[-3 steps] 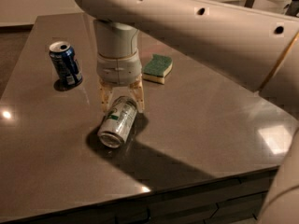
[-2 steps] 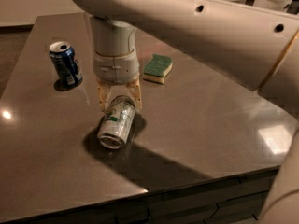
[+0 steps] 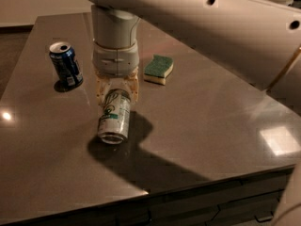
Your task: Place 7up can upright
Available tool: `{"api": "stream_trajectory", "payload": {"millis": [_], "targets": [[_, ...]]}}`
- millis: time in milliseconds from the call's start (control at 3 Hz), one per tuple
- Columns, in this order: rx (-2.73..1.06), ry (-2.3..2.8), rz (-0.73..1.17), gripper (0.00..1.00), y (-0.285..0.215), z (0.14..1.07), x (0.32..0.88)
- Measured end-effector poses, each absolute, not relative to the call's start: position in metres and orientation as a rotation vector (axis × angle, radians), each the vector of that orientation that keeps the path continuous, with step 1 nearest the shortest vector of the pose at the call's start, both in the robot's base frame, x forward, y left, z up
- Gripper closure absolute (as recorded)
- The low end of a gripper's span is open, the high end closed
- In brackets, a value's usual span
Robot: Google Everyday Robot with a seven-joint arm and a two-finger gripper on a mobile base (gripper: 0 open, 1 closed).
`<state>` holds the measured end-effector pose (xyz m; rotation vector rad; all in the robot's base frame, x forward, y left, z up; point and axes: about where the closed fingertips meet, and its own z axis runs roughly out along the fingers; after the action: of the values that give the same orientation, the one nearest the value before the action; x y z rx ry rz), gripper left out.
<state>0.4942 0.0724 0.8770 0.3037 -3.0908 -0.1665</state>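
The 7up can, silvery-white with green markings, hangs tilted with its base end towards the camera, just above the grey table. My gripper comes down from the white arm and is shut on the can's upper end, one finger on each side. The can's shadow lies on the table beneath it.
A dark blue can stands upright at the back left. A green and yellow sponge lies behind the gripper to the right. The table's front edge runs well below the can. The big white arm spans the top of the view.
The gripper with the can has shifted slightly left and the can has swung a little closer to vertical. The blue can and the sponge have not moved.
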Motion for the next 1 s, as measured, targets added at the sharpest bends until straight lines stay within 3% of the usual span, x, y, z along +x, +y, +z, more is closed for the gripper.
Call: {"api": "stream_trajectory", "payload": {"millis": [1000], "targets": [[1.018, -3.223, -0.356, 1.0, 0.083, 0.928, 0.53]]}}
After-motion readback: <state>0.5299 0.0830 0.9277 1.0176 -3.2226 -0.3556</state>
